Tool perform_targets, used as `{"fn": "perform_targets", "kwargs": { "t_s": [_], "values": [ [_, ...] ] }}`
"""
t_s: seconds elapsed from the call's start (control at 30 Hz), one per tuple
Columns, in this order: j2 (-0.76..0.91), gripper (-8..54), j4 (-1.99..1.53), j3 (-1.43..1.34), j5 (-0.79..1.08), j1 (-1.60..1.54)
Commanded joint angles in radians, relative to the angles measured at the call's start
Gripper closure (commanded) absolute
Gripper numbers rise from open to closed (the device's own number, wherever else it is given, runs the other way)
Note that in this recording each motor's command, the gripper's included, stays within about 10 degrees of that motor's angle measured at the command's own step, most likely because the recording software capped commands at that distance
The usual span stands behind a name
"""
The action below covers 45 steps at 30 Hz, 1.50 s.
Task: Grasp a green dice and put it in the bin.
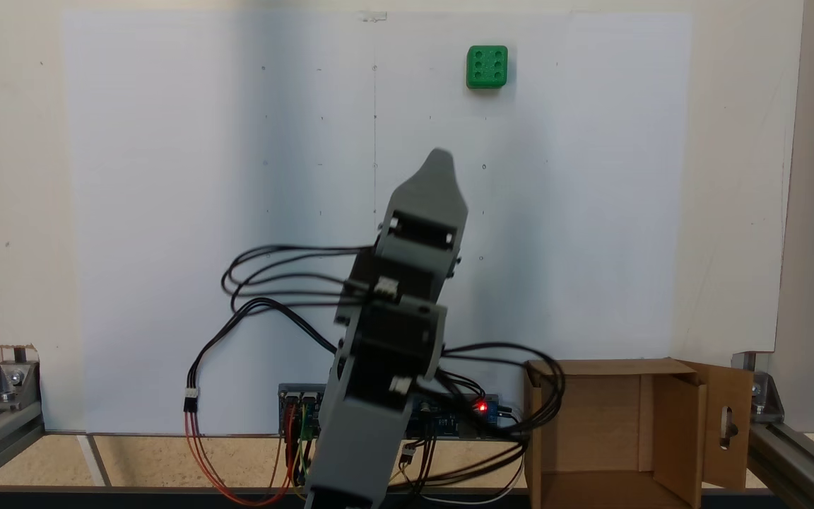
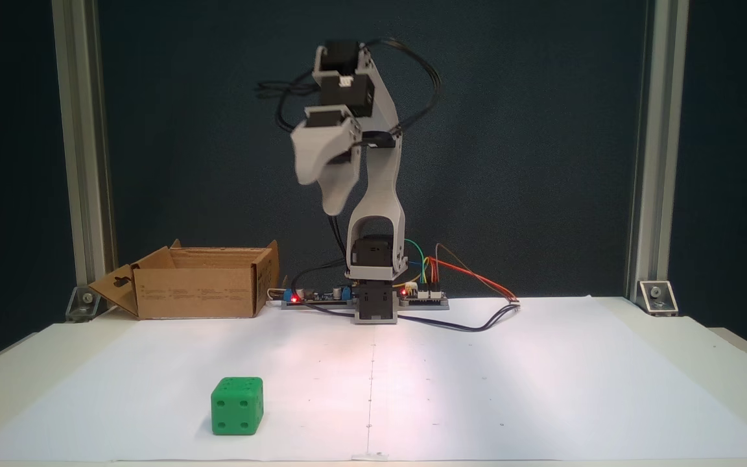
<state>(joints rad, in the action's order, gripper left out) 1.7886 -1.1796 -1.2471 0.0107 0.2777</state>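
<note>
The green dice rests on the white paper, far from the arm's base; in a fixed view from the front the dice lies near the table's front edge, left of centre. The bin, a brown cardboard box with loose flaps, stands beside the arm's base, and the front view shows the bin at the back left. My gripper hangs high in the air above the paper in front of the base, pointing down, far from dice and bin. Its two fingertips stand apart with nothing between them. From above the gripper shows as one grey tip.
A control board with red lights and loose wires lies at the arm's base. Aluminium frame posts stand at the table's back corners. The box flap with the slot hangs outward. White paper covers the table.
</note>
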Motion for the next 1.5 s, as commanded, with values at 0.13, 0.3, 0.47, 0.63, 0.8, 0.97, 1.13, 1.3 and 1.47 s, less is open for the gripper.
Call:
{"fn": "perform_targets", "kwargs": {
  "t_s": [0.13, 0.3, 0.47, 0.63, 0.8, 0.97, 1.13, 1.3, 1.47],
  "values": [
    [-0.242, 3.2, -0.11, 0.302, 0.031, 0.043],
    [-0.4, 2.9, -0.164, 0.468, 0.066, 0.087],
    [-0.517, 2.0, -0.207, 0.603, 0.124, 0.132],
    [-0.63, 1.5, -0.295, 0.756, 0.176, 0.147],
    [-0.675, 0.2, -0.311, 0.787, 0.267, 0.15],
    [-0.71, -0.1, -0.314, 0.787, 0.383, 0.15],
    [-0.753, -0.1, -0.311, 0.824, 0.459, 0.156],
    [-0.805, -0.1, -0.311, 0.877, 0.468, 0.158],
    [-0.845, -0.1, -0.311, 0.896, 0.466, 0.156]
  ]
}}
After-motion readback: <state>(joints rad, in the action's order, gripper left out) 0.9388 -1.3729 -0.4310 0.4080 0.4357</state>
